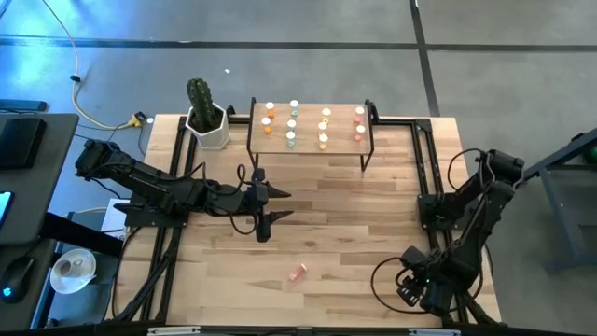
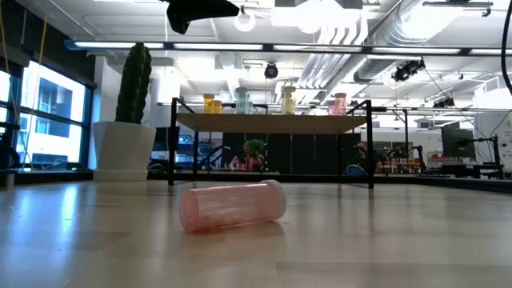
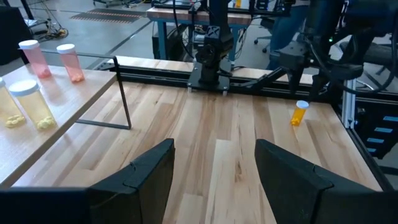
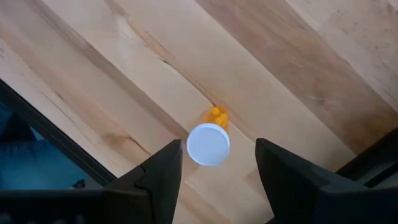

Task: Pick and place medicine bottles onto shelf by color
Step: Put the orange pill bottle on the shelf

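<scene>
High view, shelf: the shelf [image 1: 310, 140] stands at the far edge of the table [image 1: 354, 224], light wood top on a thin black frame, just beside a white pot holding a cactus [image 1: 200, 98].
Shelf load: medicine bottles [image 1: 291, 124] stand upright in four short columns; orange at the cactus end, then pale green, then yellow, then red-pink.
Contents: seen from the left wrist, two yellow bottles [image 3: 31, 104] hold small yellow lumps; the two pink ones [image 3: 69, 62] are translucent, contents not clear.
Loose pink bottle: one red-pink bottle [image 1: 297, 273] lies on its side on the bare table near the front edge, well apart from the shelf. Low view shows the same bottle [image 2: 233, 206] flat on the wood, white cap end toward the right of that picture; it looks empty or nearly so.
Loose orange bottle: an orange bottle [image 4: 209, 140] stands upright on the table under the right arm, white cap facing up. Left wrist view catches it [image 3: 299, 114] near the right arm's base.
Left gripper: left gripper [image 1: 270, 205] hovers mid-table, between shelf and pink bottle, jaws apart, nothing between them.
Right gripper: right gripper [image 4: 214, 180] points straight down over the orange bottle at the table's front right corner, fingers about half open, not touching the bottle.
</scene>
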